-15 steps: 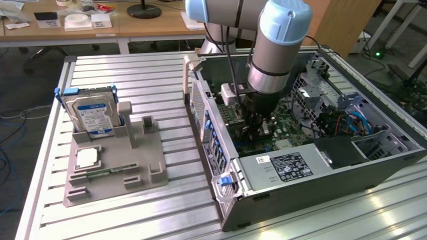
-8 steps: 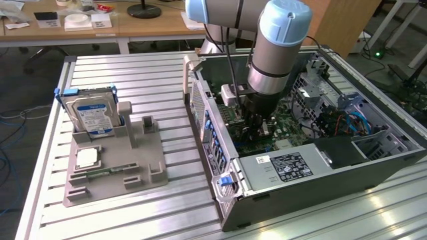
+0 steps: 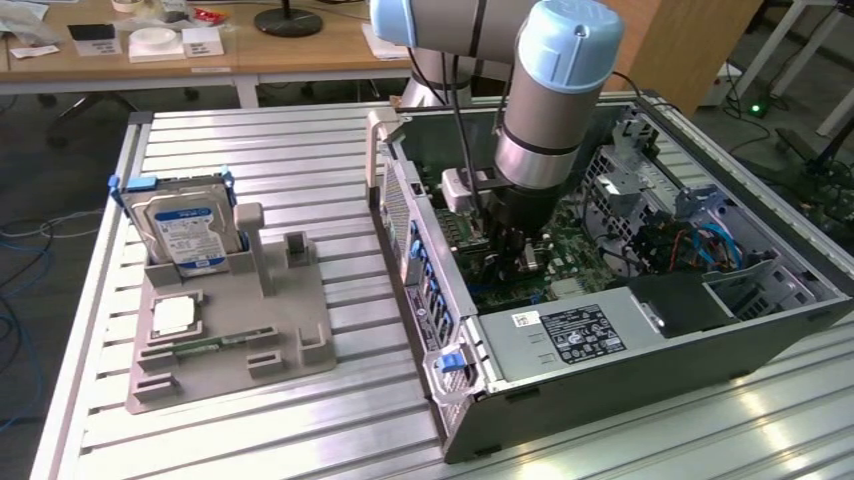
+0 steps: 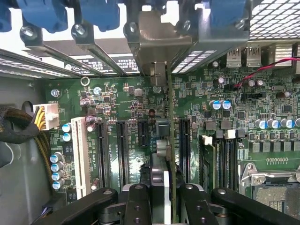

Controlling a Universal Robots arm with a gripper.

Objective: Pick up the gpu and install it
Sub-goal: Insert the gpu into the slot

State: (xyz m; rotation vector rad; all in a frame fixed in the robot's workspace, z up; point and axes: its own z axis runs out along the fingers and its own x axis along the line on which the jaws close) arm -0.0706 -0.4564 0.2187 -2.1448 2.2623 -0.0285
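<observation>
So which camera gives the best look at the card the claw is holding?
The wrist view: the gpu stands edge-on between the claw's fingers, above the motherboard slots. In the exterior view the arm largely hides it inside the computer case.

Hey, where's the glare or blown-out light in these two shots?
Exterior view: bright streaks on the table slats beside the case. Wrist view: white washout behind the blue clips; the motherboard is evenly lit and sharp.

Open computer case (image 3: 641,350) lying on slatted aluminium bench (image 3: 267,160), green motherboard (image 4: 117,101) inside with black expansion slots (image 4: 123,152); well apart toward exterior view's left, grey holder tray (image 3: 227,350) carrying upright silver hard drive (image 3: 184,232)
</observation>
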